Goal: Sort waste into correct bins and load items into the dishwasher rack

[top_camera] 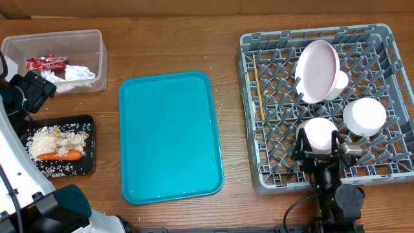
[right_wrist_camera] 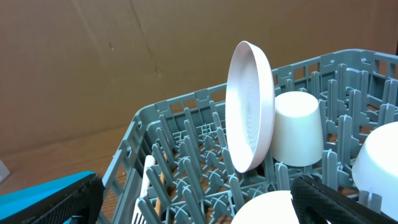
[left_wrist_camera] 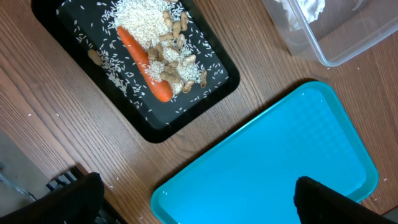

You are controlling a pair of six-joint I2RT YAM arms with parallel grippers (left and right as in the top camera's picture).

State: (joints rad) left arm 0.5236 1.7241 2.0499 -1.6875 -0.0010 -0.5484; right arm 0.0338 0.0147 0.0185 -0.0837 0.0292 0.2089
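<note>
The grey dishwasher rack holds an upright pale plate, a white cup, a bowl, chopsticks and a white fork. My right gripper stands open at the rack's front, its fingers either side of a second bowl. The black tray carries rice, beige scraps and a carrot. The clear tub holds a napkin and a red wrapper. My left gripper hangs open and holds nothing.
A teal tray lies bare in the middle, between the bins and the rack. Stray rice grains dot the wood around it. The left arm's white links stand along the table's left edge.
</note>
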